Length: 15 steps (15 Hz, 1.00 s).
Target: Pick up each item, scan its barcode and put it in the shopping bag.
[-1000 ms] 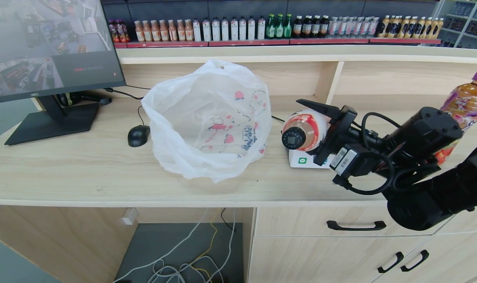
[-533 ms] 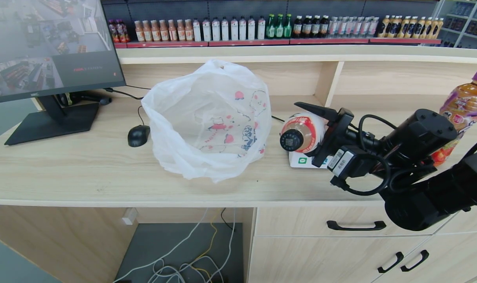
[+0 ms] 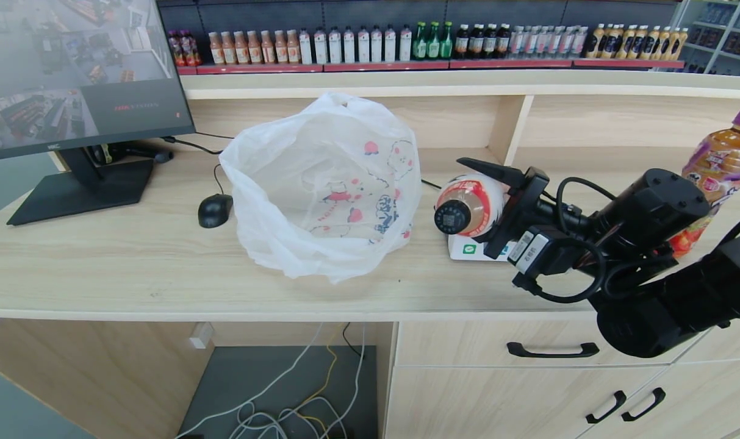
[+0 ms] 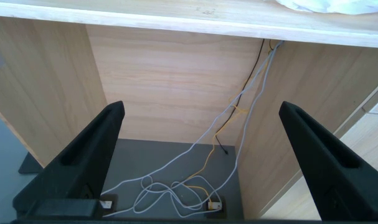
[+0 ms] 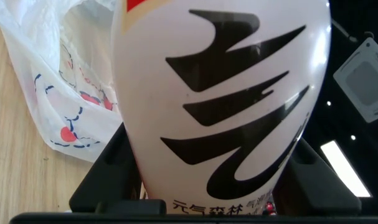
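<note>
head view | right gripper [image 3: 474, 207] clamped on bottle [image 3: 467, 201], sideways above scanner [image 3: 467, 250] | barcode hidden, probably facing scanner | shopping bag [image 3: 321, 183] just past fingertips

The bottle [image 3: 467, 204] between the jaws of the right gripper [image 3: 474, 206] is glossy plastic with a smooth, shiny white label. The jaws look like matt black plastic. Just past their tips, the shopping bag [image 3: 324, 183] is thin, translucent, crinkled plastic film. Beneath them, the counter [image 3: 132, 262] is pale wood grain, smooth and matt. The fingers [image 4: 83, 162] of the left gripper [image 4: 201, 109] are matt black too.
</note>
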Available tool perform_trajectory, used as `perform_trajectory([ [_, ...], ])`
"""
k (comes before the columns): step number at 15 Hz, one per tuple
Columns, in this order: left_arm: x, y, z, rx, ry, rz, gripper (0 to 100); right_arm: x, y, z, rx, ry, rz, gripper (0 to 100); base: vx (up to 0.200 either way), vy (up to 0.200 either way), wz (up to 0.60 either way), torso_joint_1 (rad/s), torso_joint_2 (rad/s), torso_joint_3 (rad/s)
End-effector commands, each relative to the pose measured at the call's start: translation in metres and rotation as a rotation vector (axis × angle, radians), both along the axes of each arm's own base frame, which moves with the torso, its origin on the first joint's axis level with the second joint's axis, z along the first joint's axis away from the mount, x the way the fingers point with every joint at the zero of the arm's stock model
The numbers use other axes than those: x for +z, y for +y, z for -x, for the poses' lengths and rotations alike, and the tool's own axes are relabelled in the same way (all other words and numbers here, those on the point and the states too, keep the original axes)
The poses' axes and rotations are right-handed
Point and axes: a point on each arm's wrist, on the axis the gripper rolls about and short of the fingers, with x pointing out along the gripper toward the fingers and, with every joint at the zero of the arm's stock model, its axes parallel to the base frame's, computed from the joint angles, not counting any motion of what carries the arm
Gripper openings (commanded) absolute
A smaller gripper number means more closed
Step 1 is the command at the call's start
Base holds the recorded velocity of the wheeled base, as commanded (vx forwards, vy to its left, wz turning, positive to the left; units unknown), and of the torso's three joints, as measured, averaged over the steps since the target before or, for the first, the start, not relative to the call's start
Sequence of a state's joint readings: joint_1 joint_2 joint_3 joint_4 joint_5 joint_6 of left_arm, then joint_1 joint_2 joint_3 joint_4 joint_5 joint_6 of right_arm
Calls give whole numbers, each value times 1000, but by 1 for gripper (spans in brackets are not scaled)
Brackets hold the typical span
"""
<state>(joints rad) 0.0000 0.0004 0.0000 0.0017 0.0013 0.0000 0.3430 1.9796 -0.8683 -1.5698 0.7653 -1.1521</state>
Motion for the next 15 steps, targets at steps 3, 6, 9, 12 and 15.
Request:
perform_trajectory([
  [3,0,0,0,0,-1,0,100,3,-1,3,2,-9,-1,0,0,0,0,0,0,0],
  [6,0,0,0,0,-1,0,100,8,-2,7,7,-8,-12,0,0,0,0,0,0,0],
  [9,0,0,0,0,-1,0,100,28,3,22,40,-16,-57,0,0,0,0,0,0,0],
  [12,0,0,0,0,-1,0,100,45,5,40,64,-1,-112,0,0,0,0,0,0,0],
  [15,0,0,0,0,-1,0,100,53,10,73,64,69,-192,0,0,0,0,0,0,0],
])
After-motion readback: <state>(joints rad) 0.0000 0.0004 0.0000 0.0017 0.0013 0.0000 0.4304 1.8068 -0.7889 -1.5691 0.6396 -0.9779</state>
